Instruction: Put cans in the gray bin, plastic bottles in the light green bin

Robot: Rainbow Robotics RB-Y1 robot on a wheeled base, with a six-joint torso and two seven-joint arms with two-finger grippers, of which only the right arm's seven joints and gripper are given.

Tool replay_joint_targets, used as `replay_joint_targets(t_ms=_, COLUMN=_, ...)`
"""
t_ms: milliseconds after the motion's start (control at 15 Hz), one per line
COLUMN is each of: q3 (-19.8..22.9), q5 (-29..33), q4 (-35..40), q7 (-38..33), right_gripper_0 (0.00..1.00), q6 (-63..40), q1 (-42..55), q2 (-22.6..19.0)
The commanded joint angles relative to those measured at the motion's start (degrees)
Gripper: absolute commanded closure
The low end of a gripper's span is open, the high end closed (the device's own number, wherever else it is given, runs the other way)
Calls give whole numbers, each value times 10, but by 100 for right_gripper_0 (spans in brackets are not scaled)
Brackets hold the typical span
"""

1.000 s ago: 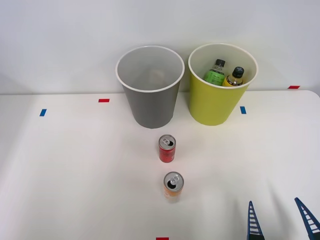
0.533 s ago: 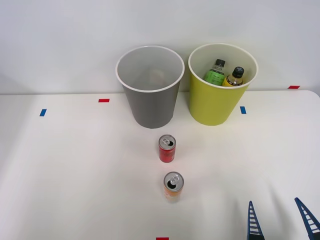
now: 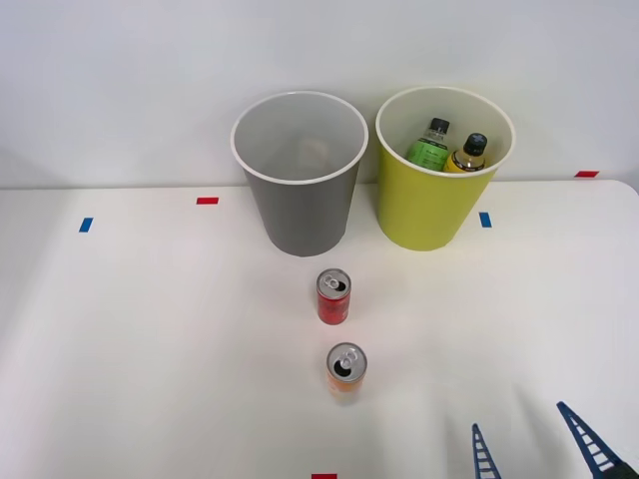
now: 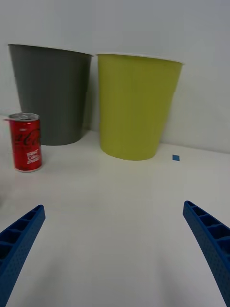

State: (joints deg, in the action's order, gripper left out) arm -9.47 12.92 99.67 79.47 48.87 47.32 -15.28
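I'm holding my gripper (image 3: pixel 529 451) wide open, gripping nothing | lining up low for the orange can (image 3: pixel 346 370) | bottles (image 3: pixel 449 148) binned, I judge.

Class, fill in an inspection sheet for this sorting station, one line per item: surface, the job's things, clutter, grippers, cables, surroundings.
Surface: white table with small red and blue tape marks.
Job's things: gray bin and light green bin upright side by side at the far edge; green-label bottle and yellow-orange bottle inside the light green bin; red can and orange can upright on the table before the gray bin.
Clutter: nothing seen.
Grippers: right gripper open and empty, low at the near right, apart from the cans.
Cables: nothing seen.
Surroundings: plain pale wall.
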Motion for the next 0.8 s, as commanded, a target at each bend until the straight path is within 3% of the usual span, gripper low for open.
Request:
replay_joint_targets(t_ms=67, q3=-49, q5=2, q4=2, q7=11, right_gripper_0=0, q6=6, q1=-21, q2=-50)
replay_joint_targets(t_ms=467, q3=-150, q5=-8, q4=-22, q7=33, right_gripper_0=0, q6=6, q1=-106, q2=-96)
replay_joint_targets(t_ms=800, q3=-188, q5=-18, q4=-69, q7=50, right_gripper_0=0, q6=6, q1=-169, q2=-109)
